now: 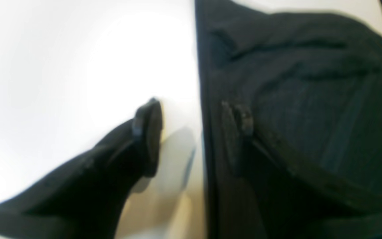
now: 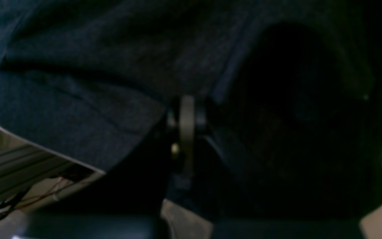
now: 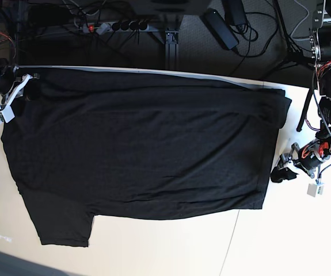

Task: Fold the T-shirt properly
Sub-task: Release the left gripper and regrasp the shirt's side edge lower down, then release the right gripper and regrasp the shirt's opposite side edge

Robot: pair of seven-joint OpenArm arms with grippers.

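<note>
In the base view the right gripper [image 3: 16, 92] sits at the upper left of the frame, on the shirt's corner near the far table edge. Its wrist view is dark and crowded with fabric; the fingers appear pressed together with cloth around them, but I cannot tell for sure whether they pinch the cloth.

The T-shirt [image 3: 142, 149] fills the middle of the base view, spread flat and back-side or plain-side up, no graphic showing. It lies on the table [image 3: 171, 247], its long axis running left to right across the frame. One sleeve [image 3: 61, 221] sticks out at the lower left, so the shoulders lie toward the left and the hem toward the right edge of the cloth.

At the right of the frame the left gripper [image 3: 284, 170] hovers over the bare table just beside the hem edge. In its wrist view the jaws stand apart, one finger [image 1: 149, 132] over the white table and the other over the black cloth, straddling the edge.

The step looks like taking hold of the two ends before a first fold. The next move likely calls for the left gripper to close on the hem.
</note>
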